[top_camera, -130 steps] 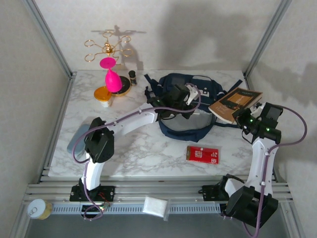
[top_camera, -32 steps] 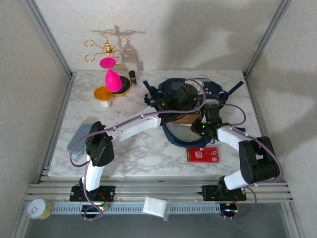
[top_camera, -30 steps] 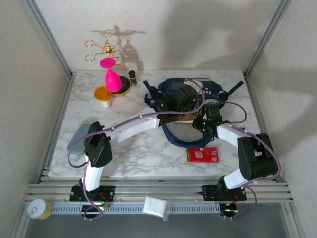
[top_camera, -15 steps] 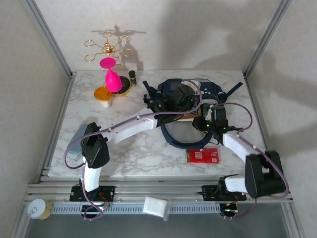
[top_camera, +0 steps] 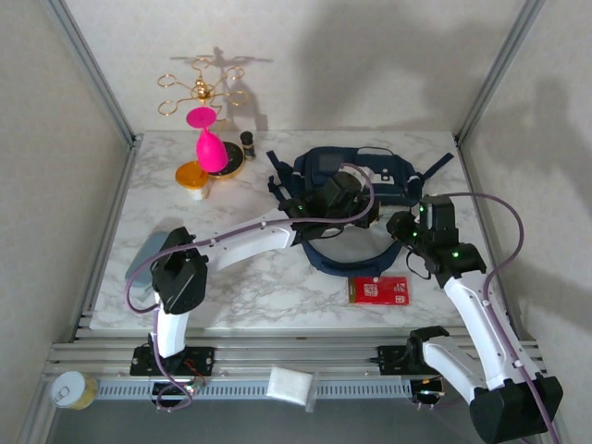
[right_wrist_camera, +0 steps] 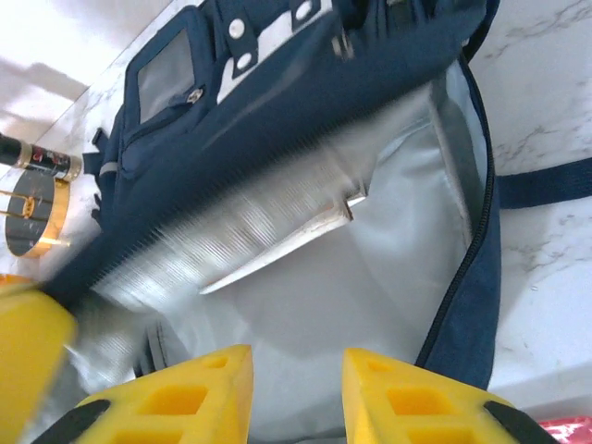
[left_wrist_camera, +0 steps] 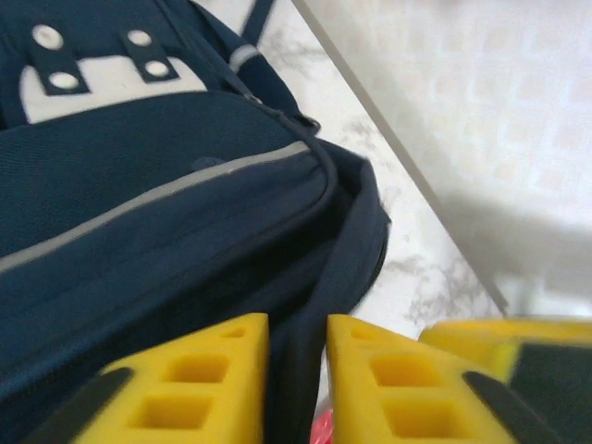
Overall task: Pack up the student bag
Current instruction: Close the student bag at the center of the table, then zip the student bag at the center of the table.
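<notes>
**Operator:** Where do we locate the student bag [top_camera: 326,169]?

**Technician:** We locate it on the far middle of the table [top_camera: 268,282]. There is one bag. Its long axis runs left to right and its unzipped mouth gapes toward the near edge. In the right wrist view, the silver lining [right_wrist_camera: 370,277] shows inside.

**Operator:** What do we record for the claws?

**Technician:** The left gripper [top_camera: 350,203] sits at the rim of the mouth. Its fingers [left_wrist_camera: 213,370] stand a narrow gap apart, and dark bag fabric runs into that gap. We cannot tell whether they pinch it. The right gripper [top_camera: 404,225] hangs just beside the right end of the mouth, with its jaws narrowly parted and nothing between them.

**Operator:** Which relation governs the coming move?

**Technician:** We judge the next item to be the bag's zip. There is one red packet, lying flat just on the near side of the bag with its long axis left to right. It lies nearward and slightly left of the right gripper, which is the nearer of the two claws. The mouth of the bag lies to that claw's left.

**Operator:** What else do we count?

**Technician:** One pink goblet [top_camera: 209,143], one orange-lidded jar [top_camera: 192,175] and one small dark bottle [top_camera: 247,141], all close together at the far left.
</notes>
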`<state>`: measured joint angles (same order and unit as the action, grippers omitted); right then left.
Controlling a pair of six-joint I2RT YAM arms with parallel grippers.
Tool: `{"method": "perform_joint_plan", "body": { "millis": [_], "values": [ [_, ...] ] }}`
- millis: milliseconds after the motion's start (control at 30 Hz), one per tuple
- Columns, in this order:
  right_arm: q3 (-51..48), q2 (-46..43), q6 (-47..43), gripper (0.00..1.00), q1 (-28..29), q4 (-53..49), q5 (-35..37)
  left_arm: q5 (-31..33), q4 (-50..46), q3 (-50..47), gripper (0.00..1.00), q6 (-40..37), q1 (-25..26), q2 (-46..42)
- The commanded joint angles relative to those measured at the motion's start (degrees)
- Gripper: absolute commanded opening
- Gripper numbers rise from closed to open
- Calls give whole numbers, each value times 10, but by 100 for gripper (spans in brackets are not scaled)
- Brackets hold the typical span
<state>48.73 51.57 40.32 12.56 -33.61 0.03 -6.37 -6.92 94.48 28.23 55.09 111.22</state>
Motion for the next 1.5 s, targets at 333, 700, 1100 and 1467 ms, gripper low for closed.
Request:
{"method": "perform_joint_plan", "body": {
  "millis": [333, 700, 1100, 1467],
  "values": [
    [-50, 63, 23, 51, 3, 23, -72, 9, 31, -204, 69, 96, -144, -157],
    [-97, 107, 24, 62, 0, 57, -32, 22, 6, -112, 71, 119, -225, 37],
    [-135, 153, 14, 57, -13, 122, -49, -10, 53, -58, 60, 149, -269, 155],
    [-126, 195, -10, 37, -49, 195, -70, -46, 128, -85, 13, 184, -270, 160]
  ]
}}
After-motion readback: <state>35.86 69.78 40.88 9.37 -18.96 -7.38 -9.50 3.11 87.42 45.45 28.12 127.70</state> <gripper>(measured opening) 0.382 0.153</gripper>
